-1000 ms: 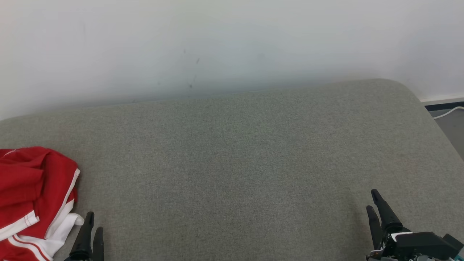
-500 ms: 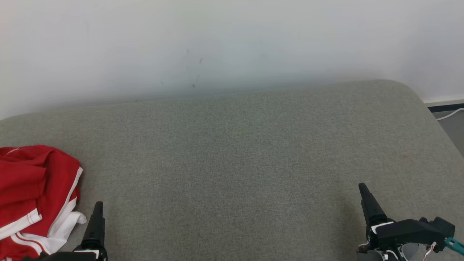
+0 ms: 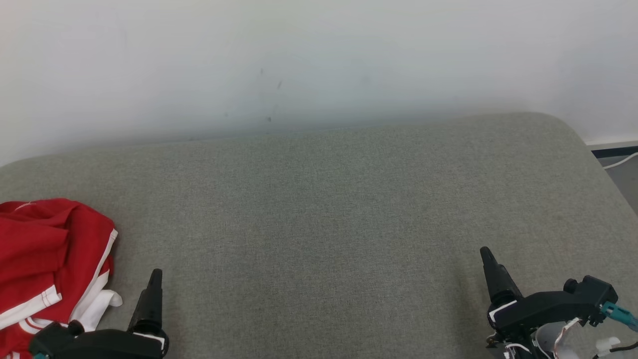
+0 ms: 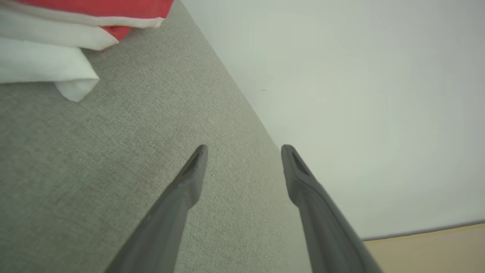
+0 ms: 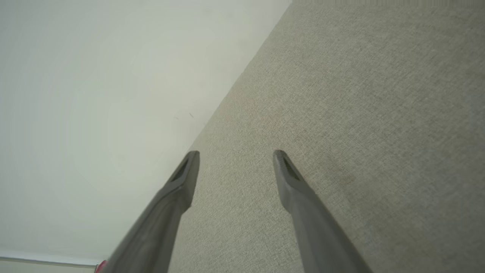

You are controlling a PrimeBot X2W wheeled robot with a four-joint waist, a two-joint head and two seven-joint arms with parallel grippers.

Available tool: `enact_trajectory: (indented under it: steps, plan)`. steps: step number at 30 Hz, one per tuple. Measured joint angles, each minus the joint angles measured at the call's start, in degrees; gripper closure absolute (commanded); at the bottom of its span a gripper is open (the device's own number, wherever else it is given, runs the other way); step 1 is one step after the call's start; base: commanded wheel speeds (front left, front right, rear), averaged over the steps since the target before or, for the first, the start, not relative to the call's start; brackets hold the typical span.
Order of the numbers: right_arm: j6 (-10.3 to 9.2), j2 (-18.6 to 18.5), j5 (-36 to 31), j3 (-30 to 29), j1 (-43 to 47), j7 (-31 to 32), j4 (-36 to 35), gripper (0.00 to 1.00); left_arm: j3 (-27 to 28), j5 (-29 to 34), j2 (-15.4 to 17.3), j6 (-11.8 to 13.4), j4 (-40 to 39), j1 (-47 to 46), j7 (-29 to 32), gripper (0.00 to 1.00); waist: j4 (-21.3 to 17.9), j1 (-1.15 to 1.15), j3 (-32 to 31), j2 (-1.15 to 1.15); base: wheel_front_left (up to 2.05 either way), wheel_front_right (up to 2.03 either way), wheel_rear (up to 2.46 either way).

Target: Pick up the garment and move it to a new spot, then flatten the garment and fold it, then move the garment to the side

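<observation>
Garment on cushion, left

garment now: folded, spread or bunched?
Bunched, not spread. The red garment lies in a rumpled, layered heap on the grey cushion, white trim twisted; partly cut off by the frame.

Right hand spread wide, grey cushion, pale wall, maybe garment bottom edge

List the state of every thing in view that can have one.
garment: red and white, bunched up, lying on the cushion at the robot's left, not held.
left tool: open, empty, beside the garment and apart from it.
right tool: open, empty, over bare cushion.
cushion: grey, smooth.
</observation>
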Motion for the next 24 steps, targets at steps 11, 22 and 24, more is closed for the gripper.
enact_trajectory:
  steps: [11, 22, 24]
  plan:
    - [-1.52, -1.0, -11.6, 2.6, -1.4, -2.4, 1.4, 0.0, -4.9, 11.0, 2.6, 2.7, 0.9, -1.4, -2.3, 0.0, 0.4, 0.0, -0.3, 0.0, 0.0, 0.0, 0.0]
    - [-3.02, -0.9, -22.0, 2.5, -2.4, -4.4, 2.8, 0.0, -7.2, 19.2, 4.4, 5.4, 1.6, -2.3, -4.5, 0.0, 0.5, 0.0, -0.3, 0.0, 0.0, 0.0, 0.0]
    - [-3.31, -0.9, -24.4, 2.5, -2.7, -4.9, 3.1, 0.0, -7.9, 21.6, 5.0, 5.4, 1.6, -2.6, -4.8, 0.0, 0.5, 0.0, -0.3, 0.0, 0.0, 0.0, 0.0]
